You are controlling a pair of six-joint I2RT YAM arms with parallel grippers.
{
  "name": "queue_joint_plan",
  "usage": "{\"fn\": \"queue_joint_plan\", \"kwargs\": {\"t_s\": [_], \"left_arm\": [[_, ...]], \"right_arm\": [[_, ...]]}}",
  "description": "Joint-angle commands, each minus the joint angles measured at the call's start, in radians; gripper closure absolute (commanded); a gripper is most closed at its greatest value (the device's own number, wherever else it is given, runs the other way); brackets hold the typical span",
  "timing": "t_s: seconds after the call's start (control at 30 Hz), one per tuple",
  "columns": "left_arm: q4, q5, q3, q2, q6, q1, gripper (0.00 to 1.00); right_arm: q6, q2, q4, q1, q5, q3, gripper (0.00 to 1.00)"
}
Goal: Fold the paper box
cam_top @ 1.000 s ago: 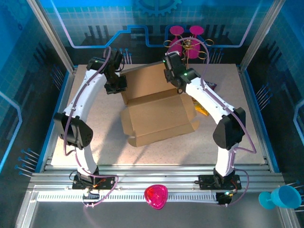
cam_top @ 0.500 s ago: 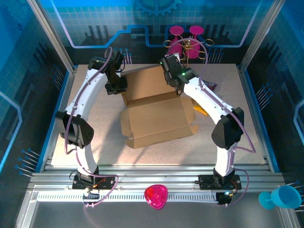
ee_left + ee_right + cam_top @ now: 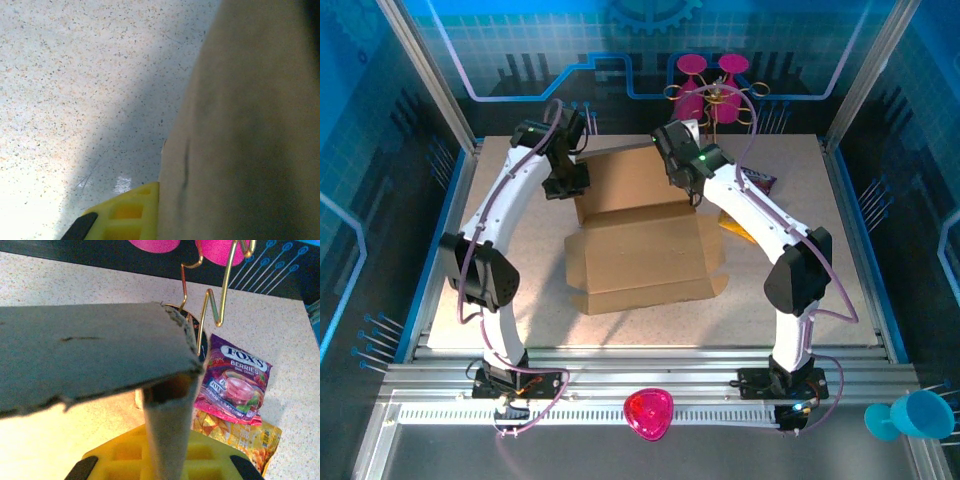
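Both claws found clamped shut on raised rear flap [image 3: 625, 180] of paper box [image 3: 645, 255]: left gripper [image 3: 565, 186] at left edge, right gripper [image 3: 691, 192] at right. Box base flat mid-table [image 3: 520, 270]. Left's second finger hidden behind cardboard.

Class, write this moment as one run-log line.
task: fold brown cardboard paper box | left gripper: shut on raised rear panel | right gripper: shut on same panel

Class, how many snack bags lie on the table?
2: a purple Fox's Berries bag, and a yellow bag partly under it, both right of the paper box. More may hide behind it.
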Motion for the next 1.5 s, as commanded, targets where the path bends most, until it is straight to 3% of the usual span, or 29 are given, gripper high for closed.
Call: {"fn": "queue_joint_plan", "kwargs": {"t_s": [0.0, 0.37, 0.53, 0.7, 0.73, 0.9, 1.13, 1.37, 1.47], "left_arm": [[-0.022, -0.086, 0.011, 0.005, 0.019, -0.009, 1.00], [0.019, -0.079, -0.025, 0.002, 0.032, -0.009, 0.99], [0.029, -0.020, -0.011, -0.019, 0.012, -0.009, 0.65], [0.036, 0.037, 0.003, -0.082, -0.052, -0.007, 0.43], [0.036, 0.039, 0.006, -0.098, -0.066, -0.007, 0.33], [0.023, -0.023, 0.005, -0.190, -0.174, -0.007, 0.32], [-0.113, -0.135, -0.137, -0.362, -0.490, -0.020, 0.37], [-0.258, -0.127, -0.358, -0.552, -0.690, -0.039, 0.35], [-0.212, -0.023, -0.463, -0.613, -0.751, -0.042, 0.34]], "right_arm": [[0.022, 0.000, -0.053, 0.016, 0.024, 0.033, 1.00], [0.069, 0.011, -0.089, 0.023, -0.004, 0.043, 1.00], [0.119, 0.012, -0.102, 0.024, -0.024, 0.036, 1.00], [0.228, -0.006, -0.109, 0.015, -0.076, -0.014, 1.00], [0.255, -0.007, -0.111, 0.014, -0.085, -0.024, 1.00], [0.412, 0.000, -0.153, -0.006, -0.146, -0.058, 1.00], [0.640, -0.007, -0.148, -0.039, -0.255, -0.145, 1.00], [0.791, 0.015, -0.180, -0.048, -0.329, -0.192, 1.00], [0.818, 0.017, -0.172, -0.047, -0.340, -0.216, 1.00]]}}
